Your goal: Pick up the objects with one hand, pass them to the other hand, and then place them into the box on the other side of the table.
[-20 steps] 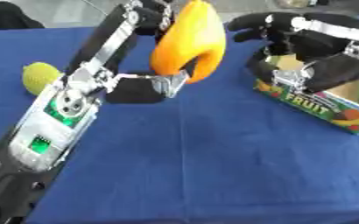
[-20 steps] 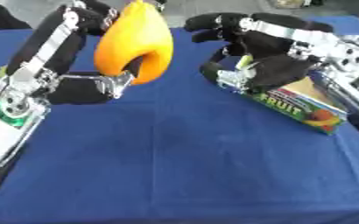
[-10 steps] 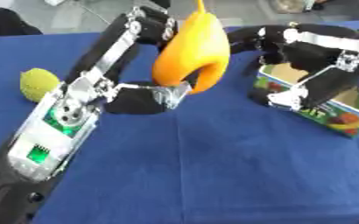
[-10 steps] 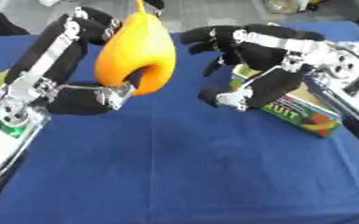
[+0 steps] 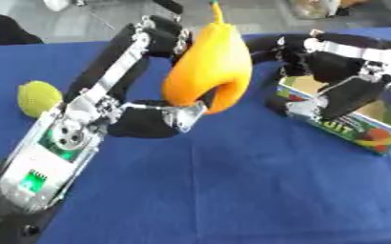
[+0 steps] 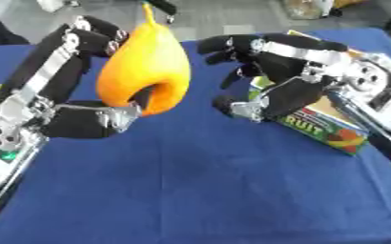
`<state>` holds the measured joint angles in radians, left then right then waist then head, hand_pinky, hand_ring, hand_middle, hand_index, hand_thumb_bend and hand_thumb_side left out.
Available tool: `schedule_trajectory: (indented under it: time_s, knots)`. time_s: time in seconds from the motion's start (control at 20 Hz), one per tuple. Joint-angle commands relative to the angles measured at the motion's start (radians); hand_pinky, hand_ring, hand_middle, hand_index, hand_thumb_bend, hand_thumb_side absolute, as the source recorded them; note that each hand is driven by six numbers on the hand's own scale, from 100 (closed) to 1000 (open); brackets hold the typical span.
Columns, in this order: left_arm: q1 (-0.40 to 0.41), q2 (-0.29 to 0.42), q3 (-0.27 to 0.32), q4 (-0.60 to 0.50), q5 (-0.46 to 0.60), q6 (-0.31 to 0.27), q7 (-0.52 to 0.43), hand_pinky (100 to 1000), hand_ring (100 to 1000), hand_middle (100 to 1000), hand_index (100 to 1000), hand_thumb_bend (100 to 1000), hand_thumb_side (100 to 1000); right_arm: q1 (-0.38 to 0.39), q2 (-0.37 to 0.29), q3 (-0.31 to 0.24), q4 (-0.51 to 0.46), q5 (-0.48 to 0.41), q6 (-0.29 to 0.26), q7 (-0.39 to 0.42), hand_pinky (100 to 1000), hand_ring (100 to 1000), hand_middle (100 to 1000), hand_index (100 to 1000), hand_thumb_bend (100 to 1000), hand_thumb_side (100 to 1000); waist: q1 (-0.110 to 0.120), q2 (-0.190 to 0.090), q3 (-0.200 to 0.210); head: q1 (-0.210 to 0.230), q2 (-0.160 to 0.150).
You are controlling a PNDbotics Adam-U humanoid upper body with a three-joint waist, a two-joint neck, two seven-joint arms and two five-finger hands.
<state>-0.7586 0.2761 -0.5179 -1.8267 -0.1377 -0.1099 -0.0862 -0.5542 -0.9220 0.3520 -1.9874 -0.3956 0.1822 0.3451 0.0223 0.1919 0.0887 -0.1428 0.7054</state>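
Orange and smooth-skinned, the large pear-shaped plastic fruit (image 6: 145,71) is held up above the blue tablecloth (image 6: 199,186), pinched between the curled fingers and thumb of the left hand (image 6: 90,119). The right hand (image 6: 270,78) waits just beside it with fingers spread and empty, not touching the fruit, in front of the printed cardboard fruit box (image 6: 324,126). The likely failure is in the handover: if the left hand lets go before the right hand's fingers wrap the rounded body, the fruit could slip and drop to the cloth. A yellow-green round fruit (image 5: 38,97) lies behind the left arm.
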Motion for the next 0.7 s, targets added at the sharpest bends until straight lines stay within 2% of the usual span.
schedule_trajectory:
  time_s: [0.05, 0.7]
  knots:
    - [-0.016, 0.020, 0.000, -0.028, 0.013, 0.001, -0.008, 355, 348, 318, 341, 100, 100, -0.015, -0.034, -0.018, -0.013, -0.018, 0.007, -0.018, 779, 1000, 998, 1000, 266, 193, -0.005, 0.003, 0.003, -0.006, -0.017]
    - [-0.041, -0.006, -0.013, 0.032, -0.008, -0.013, -0.015, 356, 380, 319, 341, 100, 100, -0.030, -0.021, -0.010, -0.013, -0.039, 0.022, -0.005, 784, 1000, 1000, 1000, 260, 226, -0.010, 0.028, 0.009, 0.013, -0.016]
